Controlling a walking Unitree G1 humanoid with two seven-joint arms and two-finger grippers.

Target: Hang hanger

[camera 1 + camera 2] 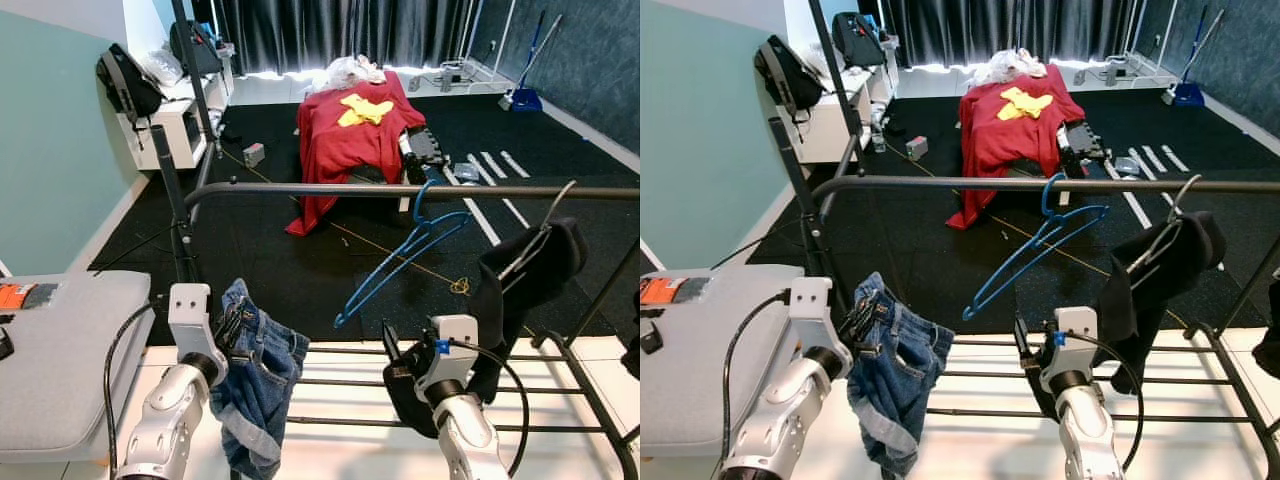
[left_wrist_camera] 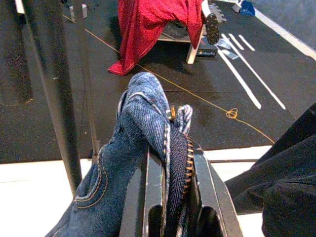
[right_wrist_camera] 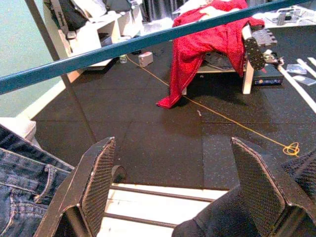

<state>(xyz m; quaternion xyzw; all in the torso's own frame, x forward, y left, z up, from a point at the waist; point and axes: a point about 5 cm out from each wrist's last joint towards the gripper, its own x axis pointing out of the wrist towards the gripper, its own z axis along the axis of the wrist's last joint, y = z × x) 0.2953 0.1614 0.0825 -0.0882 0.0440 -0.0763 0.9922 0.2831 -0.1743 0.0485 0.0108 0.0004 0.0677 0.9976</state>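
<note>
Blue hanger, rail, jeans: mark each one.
blue hanger (image 1: pixel 405 252), left eye view, on its sloping arm.
rail (image 1: pixel 330 189), left eye view, mid-bar.
jeans (image 1: pixel 262 370), left eye view, on the denim below the left gripper (image 2: pixel 170 163).

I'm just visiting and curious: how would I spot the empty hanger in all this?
Find the dark rail running across the clothes rack. The blue hanger hooks over it near the middle, tilted, left of a black garment on a silver hanger. It alone carries nothing.

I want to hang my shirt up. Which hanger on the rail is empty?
The blue hanger, tilted mid-rail, is bare. The silver-hooked hanger to its right carries a black garment.
</note>
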